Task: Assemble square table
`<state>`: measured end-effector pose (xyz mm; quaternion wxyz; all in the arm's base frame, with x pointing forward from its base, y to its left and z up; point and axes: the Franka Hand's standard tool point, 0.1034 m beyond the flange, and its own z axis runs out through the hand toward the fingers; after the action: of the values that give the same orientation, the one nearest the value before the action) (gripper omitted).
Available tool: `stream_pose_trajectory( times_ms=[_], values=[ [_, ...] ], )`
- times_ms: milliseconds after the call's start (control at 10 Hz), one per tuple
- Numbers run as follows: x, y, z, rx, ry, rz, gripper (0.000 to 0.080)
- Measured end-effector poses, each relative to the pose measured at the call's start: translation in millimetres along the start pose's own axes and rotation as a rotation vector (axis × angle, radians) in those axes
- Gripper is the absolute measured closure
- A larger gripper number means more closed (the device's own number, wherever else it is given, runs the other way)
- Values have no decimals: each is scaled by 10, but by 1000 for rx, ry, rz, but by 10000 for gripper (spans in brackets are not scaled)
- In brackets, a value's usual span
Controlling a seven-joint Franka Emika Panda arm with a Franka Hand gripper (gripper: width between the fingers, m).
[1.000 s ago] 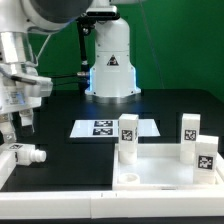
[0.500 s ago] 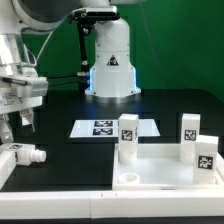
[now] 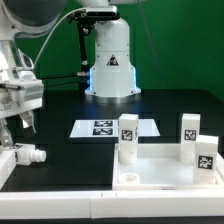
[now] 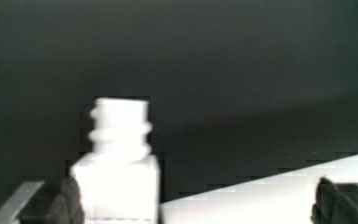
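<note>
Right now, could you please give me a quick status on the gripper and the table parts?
Gripper open, just above the loose leg lying on the table, not closed on it. Three legs standing in the square panel. Nothing in the way.

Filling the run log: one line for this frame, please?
phase: reach for fourth leg | pincer: open, above leg, no contact visible | three legs upright on square panel | marker board: untouched

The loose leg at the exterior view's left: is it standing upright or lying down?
Lying down. The loose leg rests on its side on the black table, unlike the upright legs on the square panel.
</note>
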<state>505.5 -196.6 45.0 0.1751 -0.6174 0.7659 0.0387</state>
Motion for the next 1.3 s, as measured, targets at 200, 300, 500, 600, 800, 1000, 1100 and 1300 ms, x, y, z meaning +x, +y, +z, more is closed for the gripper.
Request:
stream_pose_trajectory(
  times_ms=[200,300,500,600,800,1000,1100,1300],
  values=[
    [64,130,79,-2,-3,24,151],
    [95,179,117,-7,15,24,151],
    [106,212,162,-9,40,19,151],
    [106,208,168,-4,56,14,151],
    [101,199,172,2,80,10,151],
    [61,189,188,-3,86,8,151],
    [46,192,201,-4,86,6,151],
    [34,214,233,-10,87,3,151]
  ],
)
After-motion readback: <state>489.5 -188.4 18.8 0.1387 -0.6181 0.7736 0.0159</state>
